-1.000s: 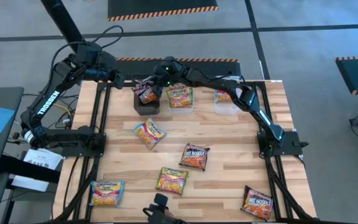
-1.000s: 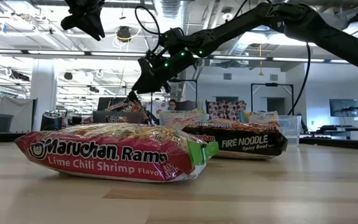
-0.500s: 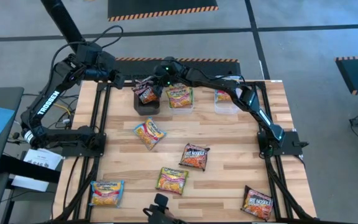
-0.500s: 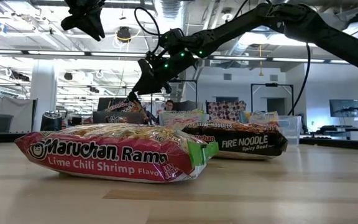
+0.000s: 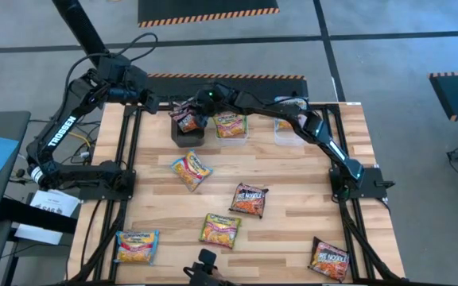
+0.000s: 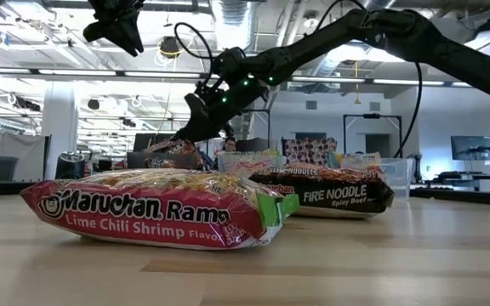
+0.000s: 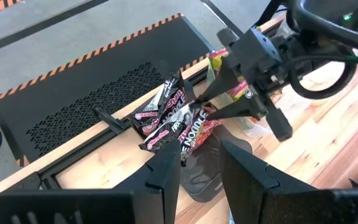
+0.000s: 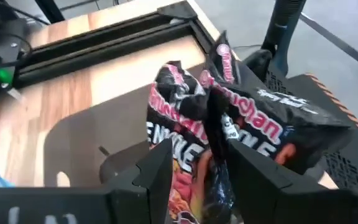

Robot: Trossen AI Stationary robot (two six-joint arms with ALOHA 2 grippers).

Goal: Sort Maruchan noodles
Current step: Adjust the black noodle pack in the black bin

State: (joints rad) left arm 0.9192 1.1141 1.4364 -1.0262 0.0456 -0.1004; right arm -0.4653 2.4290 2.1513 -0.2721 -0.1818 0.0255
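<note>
Across the wooden surface (image 5: 293, 183) seen from above, five loose Maruchan packets (image 5: 191, 171) lying well apart; at the far edge, right pincer (image 5: 191, 111) low over the black tub (image 5: 188, 139), pinching a dark packet (image 5: 186, 121); left pincer (image 5: 145, 100) raised near the far corner. Judged mid-drop: next, letting go squarely inside the tub, then fetching another packet. At table height, tub partly hidden behind the near Lime Chili Shrimp packet (image 6: 156, 208). From the left wrist, own fingers spread and empty, other dark wrappers heaped in the tub. From the right wrist, crumpled wrapper gripped between the fingers; whether resting on the heap yet, impossible to tell
</note>
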